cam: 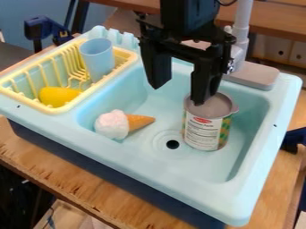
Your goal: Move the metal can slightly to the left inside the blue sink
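Standing in the sink, long axis upright, the can is near the open gripper

place: robotics lab or workshop | signs: black robot arm, blue clamp, rough wooden tabletop, plastic toy sink

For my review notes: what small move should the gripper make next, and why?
Probably shift slightly toward the can before lowering: the gripper is open, one finger overlapping the can's top in this view, the other hanging over the sink basin beside it.
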You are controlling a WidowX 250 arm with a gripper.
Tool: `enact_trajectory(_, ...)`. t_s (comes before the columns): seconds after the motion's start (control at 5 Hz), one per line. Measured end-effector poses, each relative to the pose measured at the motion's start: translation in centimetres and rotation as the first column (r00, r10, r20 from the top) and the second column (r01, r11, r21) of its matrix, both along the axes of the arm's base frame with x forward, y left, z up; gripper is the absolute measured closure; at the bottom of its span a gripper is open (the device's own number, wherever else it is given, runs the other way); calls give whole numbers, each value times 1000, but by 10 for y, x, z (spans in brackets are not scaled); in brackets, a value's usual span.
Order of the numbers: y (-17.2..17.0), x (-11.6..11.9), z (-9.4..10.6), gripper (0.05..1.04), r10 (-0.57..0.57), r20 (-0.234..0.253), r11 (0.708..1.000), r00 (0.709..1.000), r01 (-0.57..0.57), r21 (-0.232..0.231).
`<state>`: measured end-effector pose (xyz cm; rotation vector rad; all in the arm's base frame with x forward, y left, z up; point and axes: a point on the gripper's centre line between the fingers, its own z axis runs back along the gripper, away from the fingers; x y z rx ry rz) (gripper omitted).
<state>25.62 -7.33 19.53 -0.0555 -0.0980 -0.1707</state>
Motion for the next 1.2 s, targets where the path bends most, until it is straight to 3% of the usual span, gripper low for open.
enact_trajectory(0.2,0,0,-7,83,3,-24,1000,1000,-3,6)
enact_trajectory(0.6,-22,15,-10,83,-2,0,999,1000,2,40)
enact_trajectory(0.8,-35,23,-22,83,-35,-14,998,999,36,51)
enact_trajectory(1.0,-36,33,-37,83,-11,-39,994,999,15,107)
enact_trajectory(1.2,-37,47,-40,83,11,-15,991,1000,-9,134)
